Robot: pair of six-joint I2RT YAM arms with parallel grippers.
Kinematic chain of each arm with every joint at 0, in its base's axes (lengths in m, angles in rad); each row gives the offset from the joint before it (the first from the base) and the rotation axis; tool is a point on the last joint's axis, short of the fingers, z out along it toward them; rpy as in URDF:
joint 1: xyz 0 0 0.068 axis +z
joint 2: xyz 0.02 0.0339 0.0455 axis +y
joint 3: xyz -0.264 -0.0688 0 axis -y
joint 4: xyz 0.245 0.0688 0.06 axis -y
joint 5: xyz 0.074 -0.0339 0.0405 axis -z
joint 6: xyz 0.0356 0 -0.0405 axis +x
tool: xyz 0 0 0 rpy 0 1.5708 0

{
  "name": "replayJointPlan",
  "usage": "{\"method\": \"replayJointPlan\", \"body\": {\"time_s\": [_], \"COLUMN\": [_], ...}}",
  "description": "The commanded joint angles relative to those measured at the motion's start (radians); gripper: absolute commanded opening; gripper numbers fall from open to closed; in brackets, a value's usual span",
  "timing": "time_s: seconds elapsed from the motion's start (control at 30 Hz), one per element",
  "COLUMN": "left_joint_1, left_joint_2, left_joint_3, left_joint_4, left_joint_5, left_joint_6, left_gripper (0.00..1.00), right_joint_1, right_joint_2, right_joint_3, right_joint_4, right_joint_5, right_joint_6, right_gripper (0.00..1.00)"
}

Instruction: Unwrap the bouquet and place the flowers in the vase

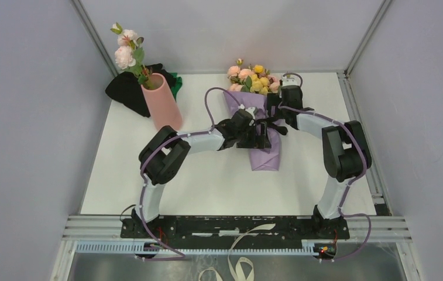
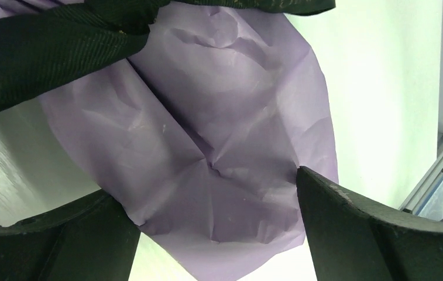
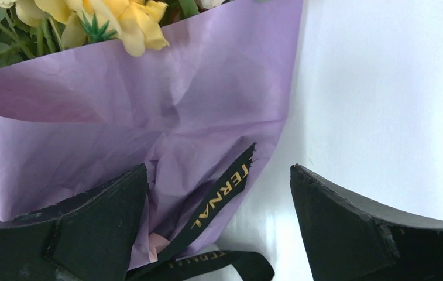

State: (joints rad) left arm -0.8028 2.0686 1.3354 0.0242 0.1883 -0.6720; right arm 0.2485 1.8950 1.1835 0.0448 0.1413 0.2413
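The bouquet (image 1: 264, 149) lies in the middle of the table, a lilac paper cone with its peach and yellow flowers (image 1: 253, 76) pointing to the far edge. A black ribbon (image 1: 276, 126) is tied round its waist. My left gripper (image 1: 261, 134) hovers open over the cone; in the left wrist view the crumpled paper (image 2: 219, 129) lies between the spread fingers (image 2: 353, 228), the ribbon (image 2: 49, 52) above. My right gripper (image 3: 219, 170) is open at the cone's right edge, a ribbon tail (image 3: 225, 196) between its fingers. The salmon-pink vase (image 1: 163, 104) stands back left.
A pale pink sprig with buds (image 1: 126, 50) stands in the vase. A black cloth lump (image 1: 126, 91) with some green lies behind it. Grey walls and metal frame rails (image 1: 356, 105) bound the white table (image 1: 207, 187).
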Motion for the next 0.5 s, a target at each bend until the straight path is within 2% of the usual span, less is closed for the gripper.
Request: {"method": "replayJointPlan", "body": {"time_s": [0.0, 0.23, 0.43, 0.47], "left_joint_1": [-0.016, -0.004, 0.013, 0.023], "left_joint_2": [0.024, -0.122, -0.312, -0.338], "left_joint_3": [0.032, 0.014, -0.082, -0.092], "left_joint_4": [-0.131, -0.196, -0.187, -0.186], "left_joint_5": [-0.032, -0.121, -0.219, -0.231], "left_joint_6": [0.01, 0.035, 0.043, 0.042], "left_gripper": [1.0, 1.0, 1.0, 1.0], "right_joint_1": [0.013, 0.01, 0.008, 0.008], "right_joint_2": [-0.121, -0.301, -0.431, -0.444], "right_joint_3": [-0.037, -0.121, -0.213, -0.228], "right_joint_4": [0.034, 0.059, 0.048, 0.044], "right_joint_5": [0.055, 0.084, 0.136, 0.136], "right_joint_6": [0.013, 0.068, 0.12, 0.126], "right_gripper": [0.98, 0.97, 0.95, 0.91]}}
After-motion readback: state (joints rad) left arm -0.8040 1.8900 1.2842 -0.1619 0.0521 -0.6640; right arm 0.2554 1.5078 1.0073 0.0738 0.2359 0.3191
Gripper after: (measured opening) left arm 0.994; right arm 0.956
